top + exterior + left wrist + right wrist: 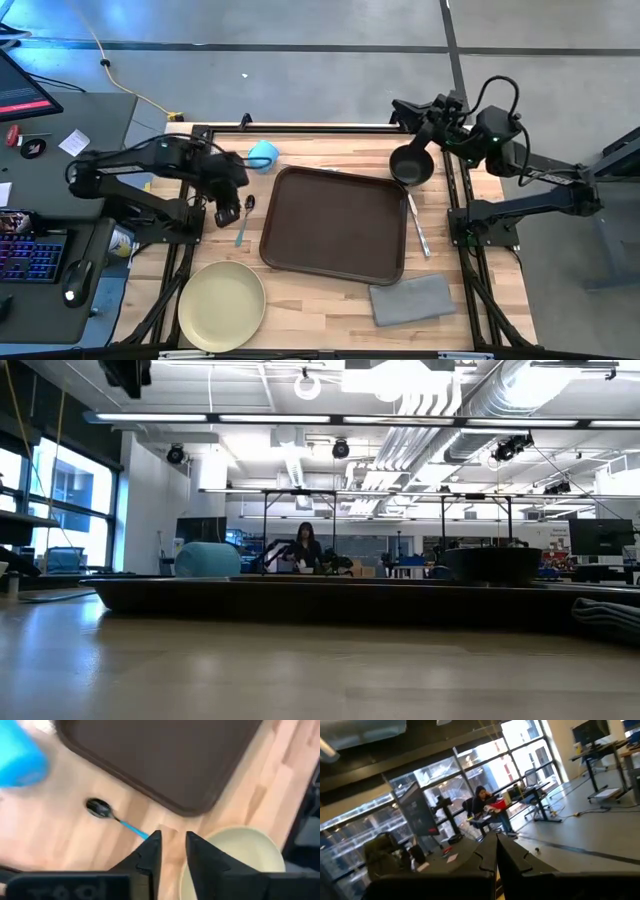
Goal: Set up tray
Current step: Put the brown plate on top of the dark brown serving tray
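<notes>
ok so the tray (335, 226) sits mid-table, between blue cup (263, 154) and grey napkin (412, 299). my left gripper (172, 851) hovers over the blue-handled spoon (244, 218), fingers slightly apart, holding nothing. right gripper (496, 851) is clenched empty, up near the black bowl (411, 165)

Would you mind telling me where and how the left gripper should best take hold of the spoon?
Grip the spoon by its blue handle, coming straight down from above. It lies flat on the table between the left gripper and the tray, bowl toward the blue cup. The handle is thin and straight, so the fingers should probably close across it near the middle.
</notes>
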`<state>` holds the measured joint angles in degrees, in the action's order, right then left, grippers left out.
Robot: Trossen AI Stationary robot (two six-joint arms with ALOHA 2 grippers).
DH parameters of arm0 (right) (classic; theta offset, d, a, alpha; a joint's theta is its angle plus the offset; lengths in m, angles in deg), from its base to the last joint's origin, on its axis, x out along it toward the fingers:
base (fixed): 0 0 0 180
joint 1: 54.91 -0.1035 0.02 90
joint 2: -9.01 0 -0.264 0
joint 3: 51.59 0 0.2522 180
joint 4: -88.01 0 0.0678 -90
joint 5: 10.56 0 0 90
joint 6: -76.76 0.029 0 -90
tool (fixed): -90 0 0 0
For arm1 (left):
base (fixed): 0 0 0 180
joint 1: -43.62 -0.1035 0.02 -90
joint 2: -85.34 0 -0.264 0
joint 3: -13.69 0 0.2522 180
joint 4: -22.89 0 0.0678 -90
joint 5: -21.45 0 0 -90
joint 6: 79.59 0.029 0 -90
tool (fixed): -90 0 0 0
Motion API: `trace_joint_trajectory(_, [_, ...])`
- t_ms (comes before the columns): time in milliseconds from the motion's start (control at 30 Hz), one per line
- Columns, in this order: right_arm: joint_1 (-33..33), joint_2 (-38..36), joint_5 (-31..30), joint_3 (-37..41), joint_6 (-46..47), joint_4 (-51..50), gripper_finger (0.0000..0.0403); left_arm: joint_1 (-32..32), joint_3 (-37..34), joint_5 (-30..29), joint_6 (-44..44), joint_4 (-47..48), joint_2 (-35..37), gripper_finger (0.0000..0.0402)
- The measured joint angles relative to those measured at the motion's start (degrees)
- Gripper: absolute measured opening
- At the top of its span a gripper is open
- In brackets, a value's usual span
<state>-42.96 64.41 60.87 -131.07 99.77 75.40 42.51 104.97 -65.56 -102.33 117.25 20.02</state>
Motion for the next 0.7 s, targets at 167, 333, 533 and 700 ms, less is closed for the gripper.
trace_joint_trajectory(167, [-0.02, 1.96, 2.65, 0.00, 0.68, -0.02, 0.0001, 0.04, -4.34, 2.75, 0.14, -0.03, -3.33, 0.0198])
trace_joint_trajectory(333, [-0.02, 3.71, 5.72, 0.00, 2.43, -0.05, 0.0001, 0.53, -10.74, 7.32, 3.49, -2.11, -5.02, 0.0248])
trace_joint_trajectory(533, [-0.05, 3.88, 7.66, 0.00, 2.60, -2.34, 0.0001, 5.66, -19.27, 7.63, 4.63, -6.96, -5.06, 0.0270])
trace_joint_trajectory(700, [-0.02, 3.75, 7.83, 0.00, 5.35, -5.66, 0.0001, 11.81, -25.05, 7.47, 3.96, -14.69, -5.06, 0.0273])
